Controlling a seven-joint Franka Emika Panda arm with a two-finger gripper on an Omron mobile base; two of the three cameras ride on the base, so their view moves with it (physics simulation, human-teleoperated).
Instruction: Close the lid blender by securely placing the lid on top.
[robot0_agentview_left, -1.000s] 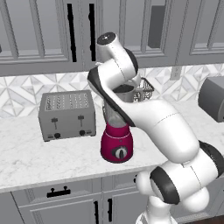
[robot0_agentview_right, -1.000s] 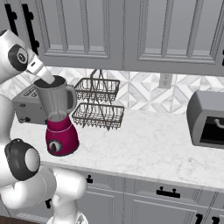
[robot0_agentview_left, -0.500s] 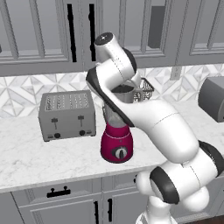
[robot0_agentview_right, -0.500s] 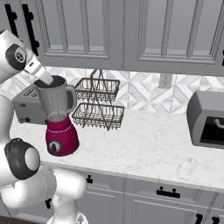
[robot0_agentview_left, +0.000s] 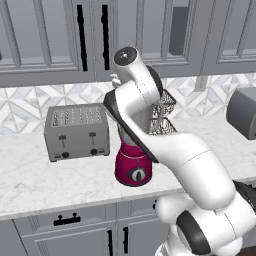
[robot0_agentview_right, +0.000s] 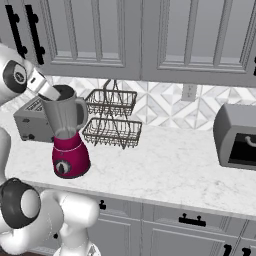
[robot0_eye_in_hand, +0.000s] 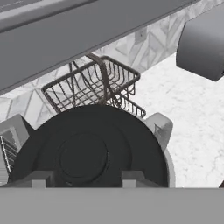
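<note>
Blender (robot0_agentview_left: 132, 165) stands on the counter (robot0_agentview_left: 30, 185) beside the toaster (robot0_agentview_left: 76, 131) in the left base view, its jar behind the arm. Right base view: clear jar looks empty, dark lid (robot0_agentview_right: 62, 93) on its rim, wire baskets (robot0_agentview_right: 111, 117) bare. Hand view: gripper (robot0_eye_in_hand: 83, 177) low over the lid, jaws wide open, grip unclear; lid probably light, stiff, slick, best held by its edge.

I see the blender (robot0_agentview_right: 69, 135) near the tabletop's (robot0_agentview_right: 170, 170) front edge, its lid (robot0_eye_in_hand: 87, 148) on it, toaster (robot0_agentview_left: 76, 132) left, wire rack (robot0_agentview_right: 112, 119) behind-right.
</note>
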